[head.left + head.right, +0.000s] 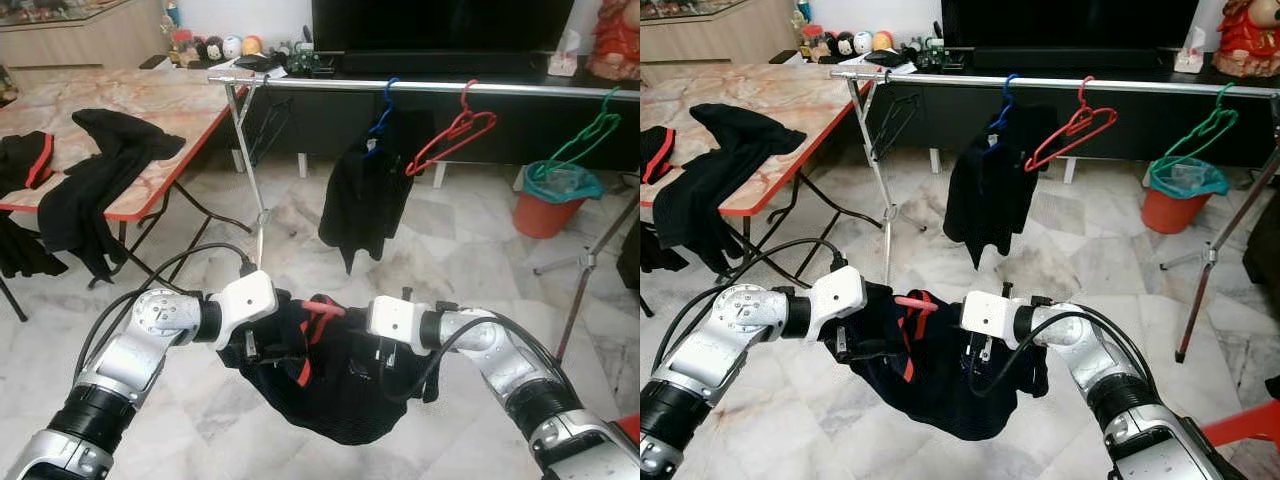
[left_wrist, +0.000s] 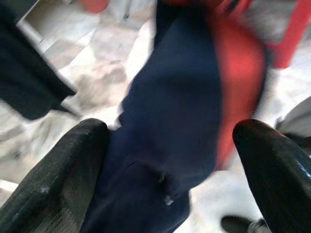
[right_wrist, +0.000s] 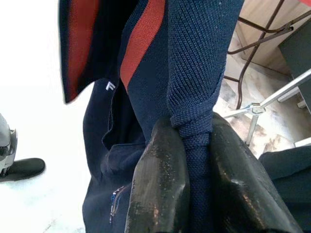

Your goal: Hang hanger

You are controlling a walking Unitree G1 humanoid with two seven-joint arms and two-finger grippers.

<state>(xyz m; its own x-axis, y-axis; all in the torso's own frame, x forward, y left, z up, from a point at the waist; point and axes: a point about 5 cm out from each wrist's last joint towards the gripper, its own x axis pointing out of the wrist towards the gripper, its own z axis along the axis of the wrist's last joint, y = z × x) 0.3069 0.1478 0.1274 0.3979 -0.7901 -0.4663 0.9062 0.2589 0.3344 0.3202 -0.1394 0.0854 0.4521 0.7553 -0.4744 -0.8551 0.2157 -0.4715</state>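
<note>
Head stereo downward; wrist cameras close on dark garment (image 3: 194, 73).

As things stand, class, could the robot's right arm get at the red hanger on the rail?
Probably not yet. The right gripper is shut on the dark garment held low between both arms, while the red hanger hangs on the rail well ahead, across open floor.

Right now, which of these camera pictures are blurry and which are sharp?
Left wrist view: smeared, the dark garment and black fingers soft-edged. Right wrist view: crisp knit weave between the fingers, background washed out white. Both eye views: sharp, evenly lit.
</note>
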